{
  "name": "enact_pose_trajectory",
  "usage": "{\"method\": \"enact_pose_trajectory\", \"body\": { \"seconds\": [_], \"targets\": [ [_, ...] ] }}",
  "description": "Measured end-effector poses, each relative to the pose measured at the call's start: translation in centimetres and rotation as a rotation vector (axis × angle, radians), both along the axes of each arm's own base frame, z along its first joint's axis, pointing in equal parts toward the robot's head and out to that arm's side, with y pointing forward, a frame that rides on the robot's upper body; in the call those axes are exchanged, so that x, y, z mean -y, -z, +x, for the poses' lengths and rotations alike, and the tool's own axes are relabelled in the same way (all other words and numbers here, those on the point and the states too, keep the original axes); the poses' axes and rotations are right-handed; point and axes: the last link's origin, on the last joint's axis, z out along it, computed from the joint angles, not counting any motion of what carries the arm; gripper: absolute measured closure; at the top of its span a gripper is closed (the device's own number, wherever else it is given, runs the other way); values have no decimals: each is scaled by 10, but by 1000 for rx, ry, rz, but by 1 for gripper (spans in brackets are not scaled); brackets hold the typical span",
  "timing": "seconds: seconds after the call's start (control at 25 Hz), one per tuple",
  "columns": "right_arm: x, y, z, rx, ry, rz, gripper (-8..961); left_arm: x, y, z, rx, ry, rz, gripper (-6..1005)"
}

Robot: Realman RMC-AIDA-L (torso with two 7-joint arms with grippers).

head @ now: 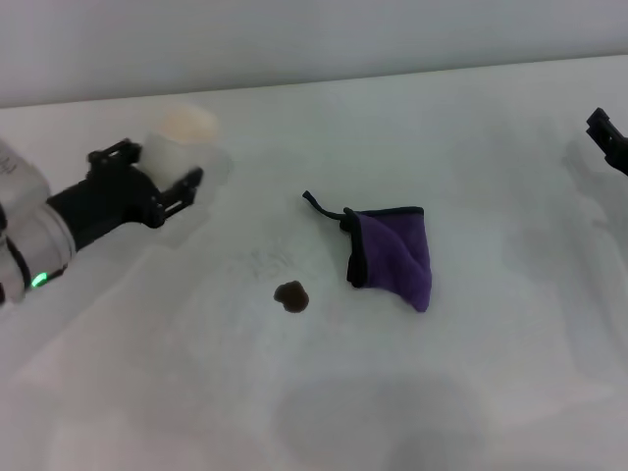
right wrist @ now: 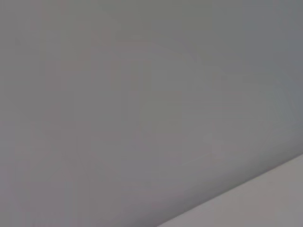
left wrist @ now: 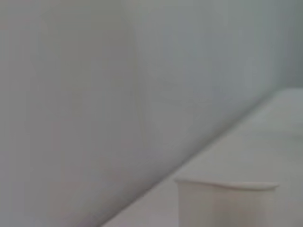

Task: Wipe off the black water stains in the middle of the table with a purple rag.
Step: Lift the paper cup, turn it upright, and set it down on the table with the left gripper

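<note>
One small dark brown-black blot, the black water stain [head: 290, 295], sits near the middle of the white table [head: 471, 392], roundish and far smaller than the cloth beside it. Just to its right and a little farther from the robot lies the purple rag [head: 394, 258], folded into a rough wedge with black edging along its far and left sides and a short black loop [head: 319, 204] trailing off its far left corner. Rag and stain lie near each other but apart, with bare tabletop between them. Faint grey speckles [head: 267, 259] mark the surface just beyond the stain.

On the robot's left side, the left gripper [head: 168, 182] reaches in from the edge of the head view and holds a white paper cup [head: 177, 145] upright between its black fingers [head: 183, 188], closed around the cup's lower wall. The cup stands well away from both rag and stain, toward the far left part of the table. In the left wrist view the cup's rim [left wrist: 226, 185] and upper wall show close up, with the table's edge and a plain grey wall behind.

At the far right edge of the head view only a black tip of the right gripper [head: 609, 139] shows, well apart from the rag; whether it is spread or closed cannot be told. The right wrist view shows only grey wall and a corner of the table [right wrist: 265, 203].

Nothing lies between the rag and the stain, or on either of them.
</note>
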Motion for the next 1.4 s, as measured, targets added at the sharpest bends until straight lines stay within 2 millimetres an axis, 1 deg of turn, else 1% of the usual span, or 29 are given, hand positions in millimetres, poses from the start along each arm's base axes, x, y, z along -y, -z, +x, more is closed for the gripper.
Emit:
{"method": "enact_pose_trajectory", "body": {
  "seconds": [0.04, 0.08, 0.12, 0.32, 0.44, 0.52, 0.64, 0.84, 1.08, 1.4],
  "targets": [
    [0, 0, 0, 1, 0, 0, 79, 0, 0, 0, 0, 0, 0, 337],
    [0, 0, 0, 1, 1, 0, 79, 10, 3, -7, 45, -37, 82, 337],
    [-1, -1, 1, 3, 2, -1, 79, 10, 3, -7, 45, -37, 82, 338],
    [-2, -4, 1, 12, -1, 5, 80, 32, 1, -26, 125, -169, 287, 338],
    [-3, -4, 1, 12, 0, 5, 80, 42, -1, -36, 181, -260, 355, 339],
    [-3, -4, 1, 12, -1, 5, 80, 46, 0, -39, 214, -301, 370, 339],
    [-3, -6, 1, 17, -3, 8, 80, 52, 4, -41, 230, -329, 362, 339],
    [-3, -6, 1, 24, -9, 2, 80, 55, 15, -37, 205, -322, 306, 340],
    [-3, -6, 0, 27, -11, 0, 80, 61, 26, -33, 163, -277, 243, 338],
    [-2, -5, 1, 27, -9, -1, 80, 69, 30, -38, 140, -285, 218, 326]
  ]
}}
